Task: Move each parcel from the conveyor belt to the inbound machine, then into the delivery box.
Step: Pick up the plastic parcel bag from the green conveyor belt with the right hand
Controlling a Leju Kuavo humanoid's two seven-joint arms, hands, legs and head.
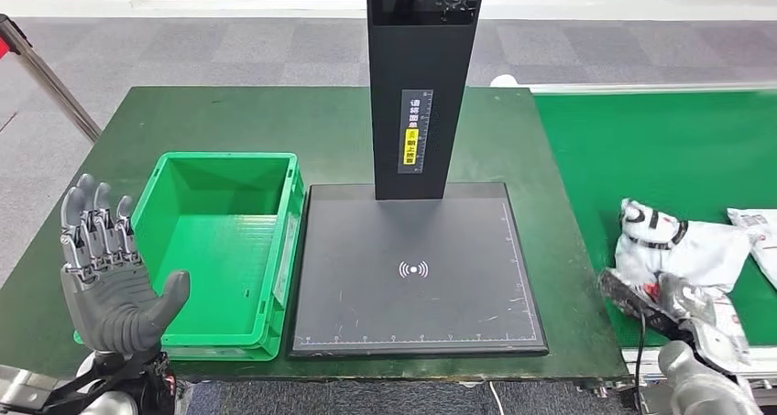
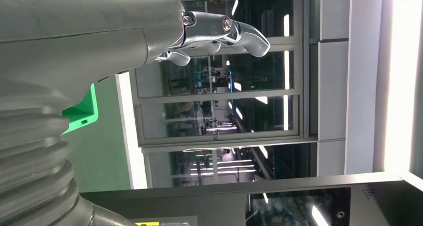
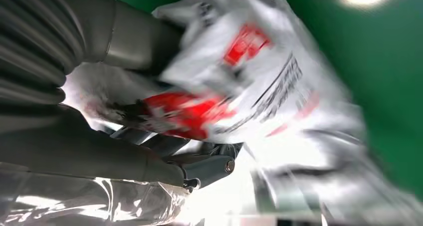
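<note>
Green crate: the delivery box (image 1: 224, 250) stands just left of the inbound machine, touching its base plate, with nothing visible inside.
Black machine: the inbound machine (image 1: 417, 268) is a flat dark plate with a wireless mark at its middle and an upright black column (image 1: 423, 76) at its far edge; nothing lies on the plate.
Belt: the green conveyor belt (image 1: 669, 149) runs to the right of the machine.
Parcel in hand: a white parcel (image 1: 683, 255) with black and red print is held up over the belt near the machine's right front corner; the wrist view shows it blurred, pressed against the palm.
Right hand: the right hand (image 1: 678, 305) grips that parcel, fingers wrapped around its near end.
Other parcel: another white bag (image 1: 756, 236) lies further right of the machine.
Left hand: the left hand (image 1: 110, 273) is raised left of the delivery box, fingers spread and holding nothing.
</note>
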